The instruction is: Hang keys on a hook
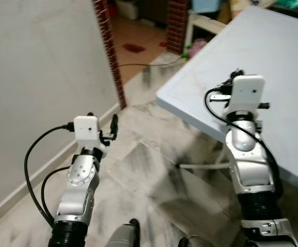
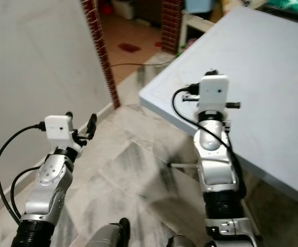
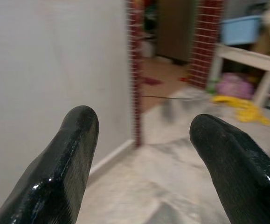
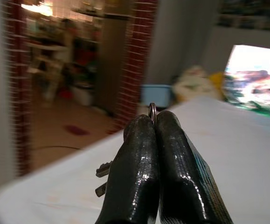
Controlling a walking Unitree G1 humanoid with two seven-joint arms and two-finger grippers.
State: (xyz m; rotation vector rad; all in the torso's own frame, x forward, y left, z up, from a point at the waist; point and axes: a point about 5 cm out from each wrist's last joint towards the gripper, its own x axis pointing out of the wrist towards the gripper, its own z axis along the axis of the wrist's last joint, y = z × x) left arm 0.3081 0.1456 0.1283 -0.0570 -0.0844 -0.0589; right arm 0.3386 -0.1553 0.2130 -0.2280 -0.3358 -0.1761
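A lived-in home: marble-tiled floor [image 1: 154, 170], red brick pillars [image 1: 109, 49] framing a doorway, and beyond the doorway cluttered shelves, and beside it a blue plastic tub [image 3: 241, 29] and toys.

Both my silver arms are raised in front of me, forearms angled forward and slightly inward. My left claw [image 3: 141, 154] points ahead with its two black fingers [image 3: 65, 168] spread wide apart. My right claw [image 4: 154, 122] reaches out higher and further forward; its fingers [image 4: 135, 172] are pressed tight together, pinching a small metal ring at their tips. Black cables loop from each wrist back along the forearm.
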